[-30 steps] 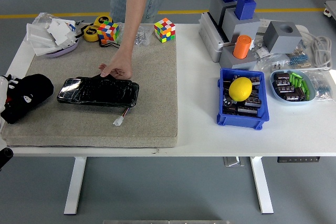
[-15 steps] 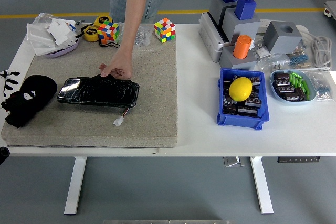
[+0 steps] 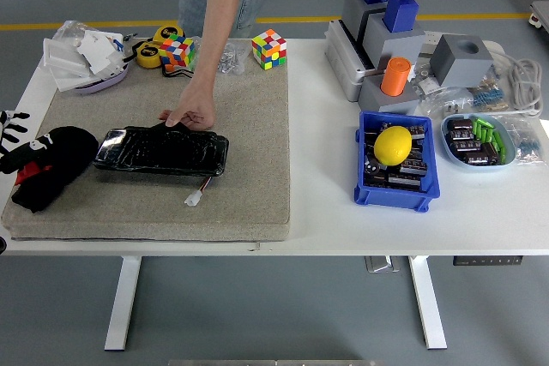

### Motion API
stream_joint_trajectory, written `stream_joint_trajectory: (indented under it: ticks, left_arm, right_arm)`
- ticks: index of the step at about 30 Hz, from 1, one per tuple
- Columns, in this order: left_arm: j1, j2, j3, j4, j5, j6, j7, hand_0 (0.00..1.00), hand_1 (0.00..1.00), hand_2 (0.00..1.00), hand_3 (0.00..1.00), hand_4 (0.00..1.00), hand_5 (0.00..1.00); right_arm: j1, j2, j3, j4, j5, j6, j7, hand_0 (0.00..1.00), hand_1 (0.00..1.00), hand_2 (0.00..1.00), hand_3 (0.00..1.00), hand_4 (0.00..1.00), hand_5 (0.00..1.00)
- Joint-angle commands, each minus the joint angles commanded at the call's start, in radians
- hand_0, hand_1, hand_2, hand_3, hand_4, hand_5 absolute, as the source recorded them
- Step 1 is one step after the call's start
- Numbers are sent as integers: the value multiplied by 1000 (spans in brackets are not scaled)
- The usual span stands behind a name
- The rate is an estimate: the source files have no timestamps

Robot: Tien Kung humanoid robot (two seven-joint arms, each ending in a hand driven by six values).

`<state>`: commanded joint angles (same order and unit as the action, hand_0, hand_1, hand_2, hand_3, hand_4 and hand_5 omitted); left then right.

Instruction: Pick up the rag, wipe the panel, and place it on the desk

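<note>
The black rag (image 3: pixel 58 160) lies bunched on the left end of the beige mat (image 3: pixel 249 169). My left hand (image 3: pixel 17 145) comes in from the left edge and is half open at the rag's left side. The rag's right edge reaches the left end of the glossy black panel (image 3: pixel 161 150), which lies flat on the mat with a white-plug wire (image 3: pixel 196 196) at its front. A person at the far side presses a hand (image 3: pixel 189 112) on the panel's far edge. My right arm is out of view.
Behind the mat sit a bowl of white scraps (image 3: pixel 86 56), yellow tape (image 3: pixel 153 53) and two colour cubes (image 3: pixel 268 47). To the right stand a blue bin (image 3: pixel 395 188) holding a yellow lemon (image 3: pixel 393 145), a grey fixture (image 3: pixel 386 40) and a tray of parts (image 3: pixel 478 140).
My left hand has moved slightly up. The person's hand stays on the panel.
</note>
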<state>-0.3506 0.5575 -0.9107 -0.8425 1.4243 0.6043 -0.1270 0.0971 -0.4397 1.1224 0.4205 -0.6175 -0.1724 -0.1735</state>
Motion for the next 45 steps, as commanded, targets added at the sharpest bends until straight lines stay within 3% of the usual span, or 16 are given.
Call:
stream_joint_trajectory:
  ticks: [7, 18, 24, 35, 38, 45]
  left_arm:
    - [26, 20, -98, -91, -11, 7, -40, 357, 550, 651, 753, 998, 998]
    - [64, 61, -204, -277, 27, 7, -14, 356, 552, 650, 744, 998, 998]
    - [89, 78, -247, -367, -19, 5, 7, 356, 553, 650, 741, 998, 998]
    - [109, 90, -269, -433, -49, 10, 28, 354, 558, 651, 742, 998, 998]
    - [120, 91, -267, -453, -80, 12, 25, 354, 558, 651, 742, 998, 998]
    - [174, 97, -271, -517, -261, 25, -15, 365, 568, 657, 745, 998, 998]
  right_arm:
    - [-2, 4, 6, -6, 2, 1, 0, 742, 634, 693, 611, 991, 584]
    - [-1, 9, 18, -4, -1, -2, 3, 740, 634, 692, 610, 989, 583]
    - [-3, 9, 22, -5, -1, -2, 4, 740, 634, 692, 610, 989, 583]
    - [-3, 11, 19, -8, 3, 1, 6, 739, 634, 693, 609, 988, 583]
    - [-4, 10, 18, -9, 4, 1, 5, 739, 634, 693, 609, 988, 583]
    - [-5, 7, 10, -12, 7, 1, 2, 739, 634, 694, 610, 988, 583]
